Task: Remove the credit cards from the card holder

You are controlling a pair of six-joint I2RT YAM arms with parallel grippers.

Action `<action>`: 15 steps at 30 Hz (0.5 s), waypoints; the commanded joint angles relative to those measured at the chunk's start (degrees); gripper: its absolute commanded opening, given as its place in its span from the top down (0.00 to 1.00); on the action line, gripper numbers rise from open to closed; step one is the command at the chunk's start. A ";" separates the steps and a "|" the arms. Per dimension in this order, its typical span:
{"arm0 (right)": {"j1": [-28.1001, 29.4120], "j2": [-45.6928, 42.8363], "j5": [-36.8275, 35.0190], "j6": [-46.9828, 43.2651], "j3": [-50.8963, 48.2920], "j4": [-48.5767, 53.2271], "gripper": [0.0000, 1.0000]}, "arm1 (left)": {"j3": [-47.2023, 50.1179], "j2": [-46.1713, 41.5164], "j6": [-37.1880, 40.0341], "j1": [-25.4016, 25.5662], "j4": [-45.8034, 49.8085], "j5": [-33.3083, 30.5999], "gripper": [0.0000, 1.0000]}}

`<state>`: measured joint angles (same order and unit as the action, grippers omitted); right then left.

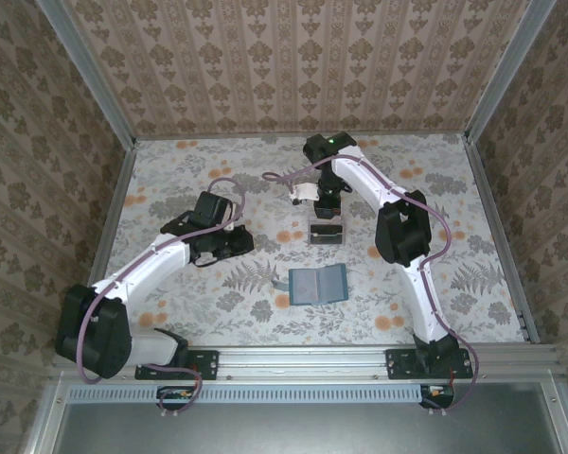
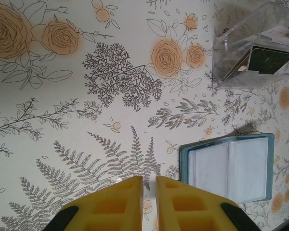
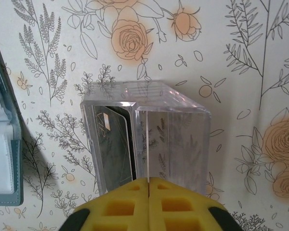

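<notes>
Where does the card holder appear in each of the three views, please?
Top external: card holder centre, just below the clear tray.
Left wrist: holder lower right; tray upper right.
Right wrist: holder at left edge, cropped; tray centre.
Shared landmark: the tray.

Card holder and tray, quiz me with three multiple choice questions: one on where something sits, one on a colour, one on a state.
1. Where is the clear plastic tray relative to the card holder?
A. On top of it
B. Just beyond it, toward the far wall
C. Underneath it

2. What colour is the card inside the tray?
A. Red
B. Yellow
C. Dark grey

3. The card holder is:
A. Lying open
B. Folded shut
C. Standing on edge

Answers: 1 B, the top view shows a gap between them. 2 C, the right wrist view shows it through the clear wall. 3 A, both inner pockets face up.
</notes>
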<state>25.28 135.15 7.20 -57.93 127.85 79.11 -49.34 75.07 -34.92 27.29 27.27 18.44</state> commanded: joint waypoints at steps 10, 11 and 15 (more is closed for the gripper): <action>-0.23 -3.87 -4.38 0.17 2.41 -1.18 0.83 | -2.07 0.53 0.12 -0.01 1.49 0.37 0.85; -0.18 -4.44 -4.93 0.27 2.28 -1.72 0.82 | -2.12 0.60 0.09 0.03 1.47 0.37 0.85; -0.23 -6.80 -6.41 0.62 -0.18 -5.19 0.82 | -1.95 0.51 -0.23 0.11 1.29 0.55 0.85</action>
<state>25.26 133.10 3.16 -57.87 128.51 76.29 -49.69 75.07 -34.92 27.29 27.88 18.44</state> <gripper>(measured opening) 0.178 0.152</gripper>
